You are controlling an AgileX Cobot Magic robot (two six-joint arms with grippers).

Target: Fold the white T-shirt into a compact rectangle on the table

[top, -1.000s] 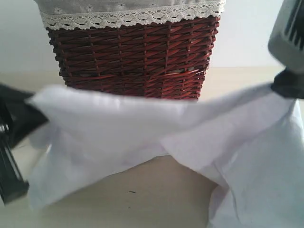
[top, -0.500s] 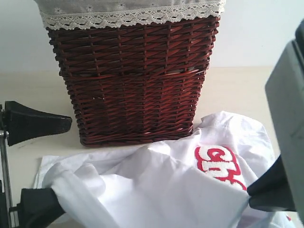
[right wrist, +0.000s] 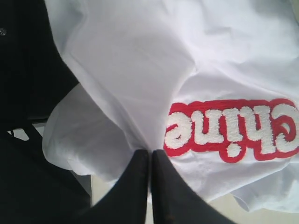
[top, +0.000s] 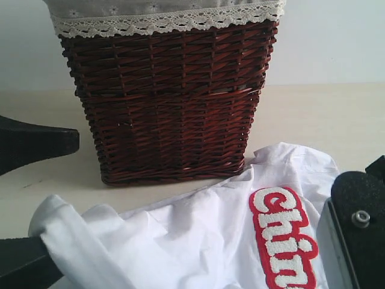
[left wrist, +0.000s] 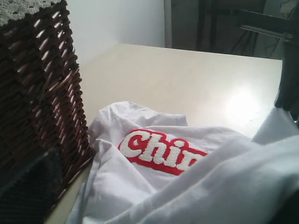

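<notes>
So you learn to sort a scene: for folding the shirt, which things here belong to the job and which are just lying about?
Job: T-shirt, table.
Lying about: wicker basket, its lace-edged cloth liner.

Setting. A plain pale wall [top: 328, 42], evenly lit and unmarked, rises behind the far edge of the matte beige worktop [top: 319, 114]. In the left wrist view, a white wall section [left wrist: 117, 21] ends at a vertical edge. Beside it lies a dim space with dark upright posts [left wrist: 205, 23] and a slanted dark bar [left wrist: 264, 21], too shadowed to identify. A soft bright patch of reflected light [left wrist: 240, 106] lies on the bare worktop surface.
</notes>
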